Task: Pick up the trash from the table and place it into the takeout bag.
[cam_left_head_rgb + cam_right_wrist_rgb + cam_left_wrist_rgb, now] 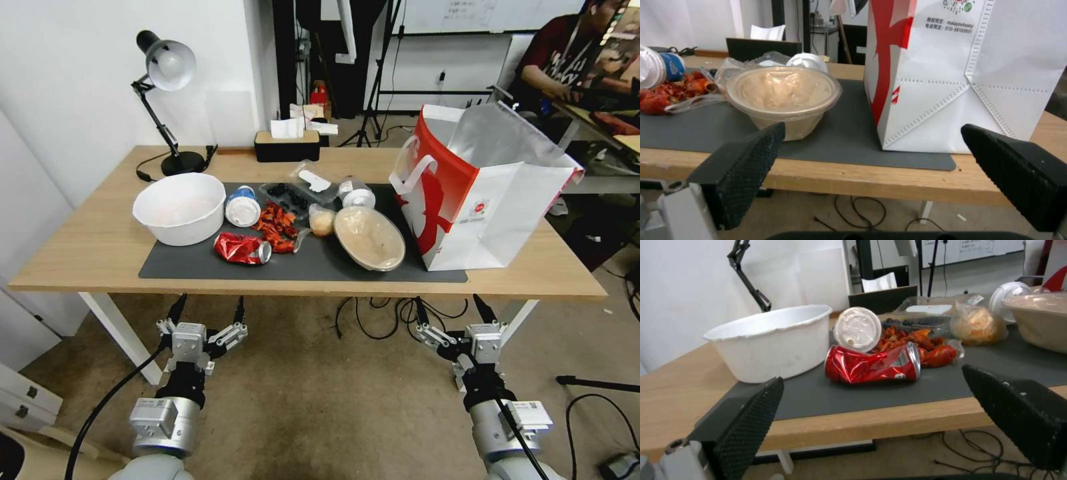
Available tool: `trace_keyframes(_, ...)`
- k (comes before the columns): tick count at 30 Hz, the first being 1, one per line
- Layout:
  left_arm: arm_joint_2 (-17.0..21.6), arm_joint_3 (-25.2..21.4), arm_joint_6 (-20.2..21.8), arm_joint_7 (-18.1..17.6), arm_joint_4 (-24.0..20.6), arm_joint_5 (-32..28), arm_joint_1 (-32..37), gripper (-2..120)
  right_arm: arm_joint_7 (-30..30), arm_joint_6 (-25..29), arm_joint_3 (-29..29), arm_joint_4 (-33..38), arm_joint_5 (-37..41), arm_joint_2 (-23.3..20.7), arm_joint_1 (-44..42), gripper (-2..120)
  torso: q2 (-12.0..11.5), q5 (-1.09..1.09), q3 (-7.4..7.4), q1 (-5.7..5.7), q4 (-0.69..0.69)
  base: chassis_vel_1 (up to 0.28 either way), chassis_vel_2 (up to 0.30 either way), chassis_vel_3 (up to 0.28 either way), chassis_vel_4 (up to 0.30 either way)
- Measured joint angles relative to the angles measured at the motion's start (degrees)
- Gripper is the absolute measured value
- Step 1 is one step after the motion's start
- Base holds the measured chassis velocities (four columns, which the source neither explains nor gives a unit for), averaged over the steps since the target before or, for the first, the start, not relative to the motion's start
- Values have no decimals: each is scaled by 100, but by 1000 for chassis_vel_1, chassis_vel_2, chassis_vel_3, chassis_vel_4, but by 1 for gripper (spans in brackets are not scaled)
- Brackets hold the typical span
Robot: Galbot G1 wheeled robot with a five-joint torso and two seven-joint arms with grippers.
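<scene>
You are looking at the crushed red can (242,249) lying on its side at the near edge of the dark mat (200,263), at about 9 o'clock from the oval tan lidded bowl (369,237). It is probably light, dented and a bit slick (judging by the creases), so take it across its flattened middle. Both the left hand (207,311) and the right hand (452,310) are hanging wide apart higher than the surface (87,247), holding nothing. The takeout bag (480,193) is standing open at the far right.

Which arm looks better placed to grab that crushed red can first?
Probably the left. The left gripper hangs open higher than the table edge almost straight before the crushed red can; the right gripper hangs nearer the takeout bag.
</scene>
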Motion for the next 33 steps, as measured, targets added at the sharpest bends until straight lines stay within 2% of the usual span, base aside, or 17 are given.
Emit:
trace_keyframes(17,0,-2,10,0,0,-6,-3,100,-63,-65,-16,-69,44,15,56,100,1,-3,0,-1,-1,0,0,0,0)
trace_keyframes(18,-10,-12,175,6,0,-116,-38,100,-313,-346,-98,-360,185,86,250,100,1,-2,0,-1,-1,0,0,0,0)
trace_keyframes(19,-10,-12,175,6,0,-116,-38,100,-313,-346,-98,-360,185,86,250,100,1,-2,0,-1,-1,0,0,0,0)
trace_keyframes(20,-30,-32,430,18,0,-287,-89,100,-654,-713,-224,-745,375,181,512,100,0,3,-1,0,1,0,0,0,0)
trace_keyframes(21,-32,-34,470,20,0,-313,-98,100,-697,-759,-240,-794,399,195,545,100,0,3,0,0,1,0,0,0,0)
trace_keyframes(22,-66,-75,941,41,0,-620,-195,100,-937,-912,-320,-1042,548,263,748,100,-2,2,1,2,2,0,0,0,0)
trace_keyframes(23,-66,-75,941,41,0,-620,-195,100,-937,-912,-320,-1042,548,263,748,100,-2,2,1,2,2,0,0,0,0)
trace_keyframes(24,-86,-94,1202,56,0,-796,-249,100,-978,-819,-325,-1052,581,272,802,100,-1,-4,1,2,2,0,0,0,0)
trace_keyframes(26,-118,-126,1603,78,-1,-1060,-323,100,-1016,-695,-318,-1050,587,274,829,100,-1,0,1,1,-1,0,0,0,0)
trace_keyframes(27,-128,-143,1643,95,7,-1201,-352,100,-1022,-652,-308,-1025,587,272,836,100,-1,-1,0,1,-1,0,0,0,0)
trace_keyframes(28,-128,-143,1643,95,7,-1201,-352,100,-1022,-652,-308,-1025,587,272,836,100,-1,-1,0,1,-1,0,0,0,0)
trace_keyframes(30,-127,-195,1287,136,84,-1481,-403,100,-1025,-612,-290,-930,587,269,841,100,-1,0,0,1,-1,0,0,0,0)
trace_keyframes(33,-124,-196,1204,139,102,-1557,-406,100,-1018,-601,-284,-848,587,268,837,100,-1,0,0,1,0,0,0,0,0)
